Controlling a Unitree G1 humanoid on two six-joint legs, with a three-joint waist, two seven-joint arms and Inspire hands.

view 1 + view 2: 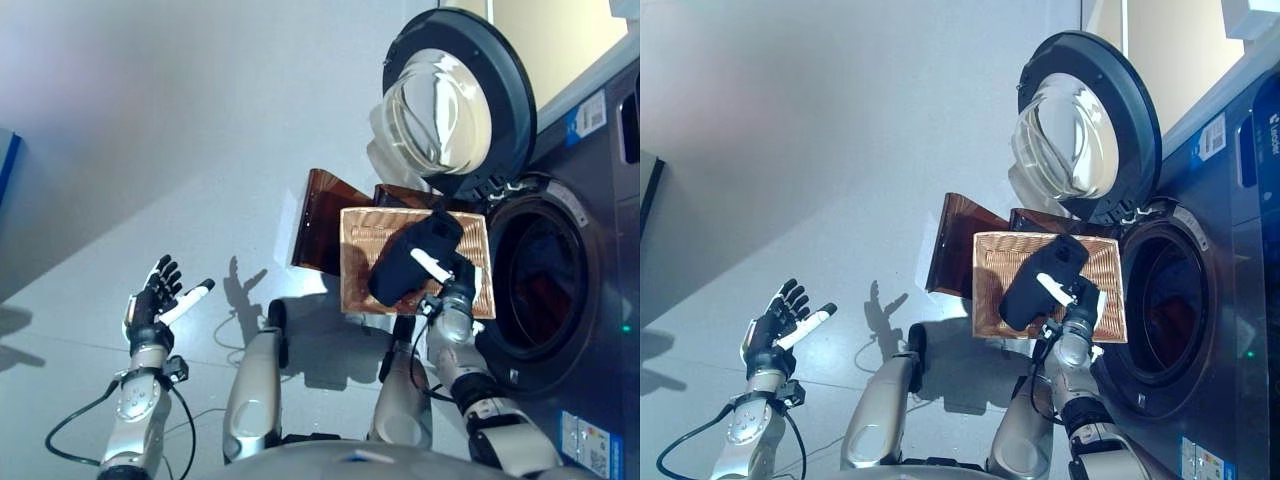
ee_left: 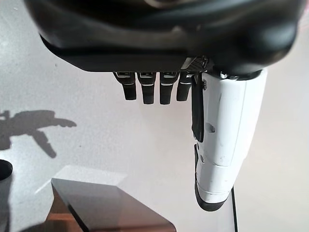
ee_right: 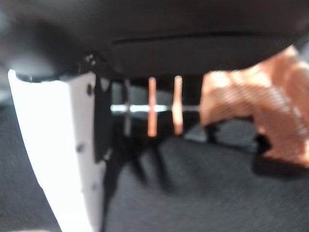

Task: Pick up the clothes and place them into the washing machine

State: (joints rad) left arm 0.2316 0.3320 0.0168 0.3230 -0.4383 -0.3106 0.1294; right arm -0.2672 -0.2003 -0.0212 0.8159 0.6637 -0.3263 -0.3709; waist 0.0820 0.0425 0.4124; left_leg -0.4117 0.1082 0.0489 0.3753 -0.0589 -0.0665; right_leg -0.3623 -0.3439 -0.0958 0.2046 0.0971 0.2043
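Dark cloth, a single black garment [image 1: 412, 262], hangs bunched over the woven wicker basket [image 1: 362, 270] in the centre right of the head views; the right hand [image 1: 450, 282] comes up from the lower right and sits against the garment's lower edge, its white-covered thumb lying across the fabric; the right wrist view shows the same black cloth [image 3: 203, 193] filling the space past the hand, with the fingers reaching down into it beside the white thumb and the orange weave of the basket [image 3: 270, 116] to one side, so the hand appears to be grasping the garment. Just beside the basket, on its right, stands the washing machine [image 1: 600, 300], filling the right edge of the frame; its round drum opening [image 1: 535, 275] is dark, and I cannot tell whether anything lies inside; the door [image 1: 460, 95] is swung wide open, standing in the upper centre right with its glass bowl facing the camera. Behind the basket's left edge leans a brown translucent panel [image 1: 322, 225]. The left hand [image 1: 158, 300] is held up in the lower left of the frame, well apart from basket and machine, over the pale grey floor [image 1: 150, 120]; its fingers are spread and straight, thumb out, holding nothing; the left wrist view shows the same released fingers [image 2: 152, 89] above the floor.
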